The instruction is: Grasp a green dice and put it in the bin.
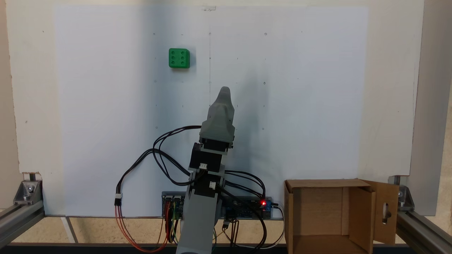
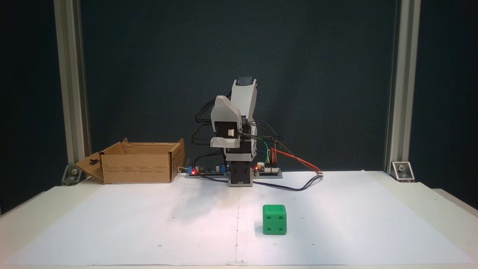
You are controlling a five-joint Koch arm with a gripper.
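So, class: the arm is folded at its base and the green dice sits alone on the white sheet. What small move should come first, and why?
Probably unfold and reach out toward the green dice, swinging slightly left in the top-down fixed view. The gripper rests folded near the base, well short of the dice, which lies untouched on the white sheet; the bin waits beside the base.
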